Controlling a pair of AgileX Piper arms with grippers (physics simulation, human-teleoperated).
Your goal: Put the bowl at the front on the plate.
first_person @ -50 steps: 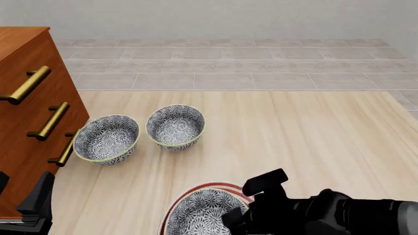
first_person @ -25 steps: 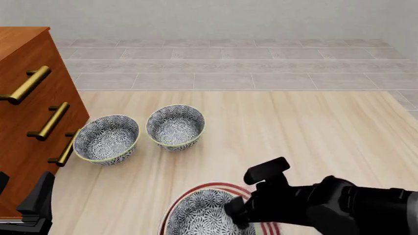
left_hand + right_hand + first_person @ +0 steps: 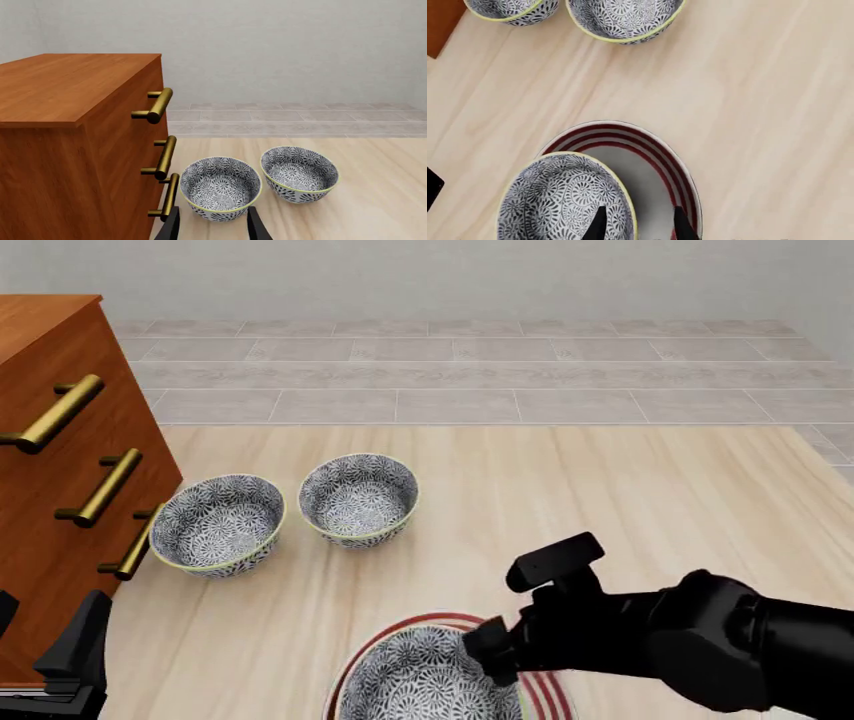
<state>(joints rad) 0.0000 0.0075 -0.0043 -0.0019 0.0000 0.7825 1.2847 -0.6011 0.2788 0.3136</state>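
No writing shows anywhere. The bowl (image 3: 564,200) sits on the plate (image 3: 650,155). The right tool (image 3: 637,225) is spread over its rim; the left tool (image 3: 212,226) is spread too.

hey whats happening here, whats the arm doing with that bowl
The right gripper hangs open just above the plate, its fingers on either side of the rim of the bowl without closing on it. The bowl already sits on the plate, off to one side. The left gripper is open and idle near the dresser, facing two other bowls.
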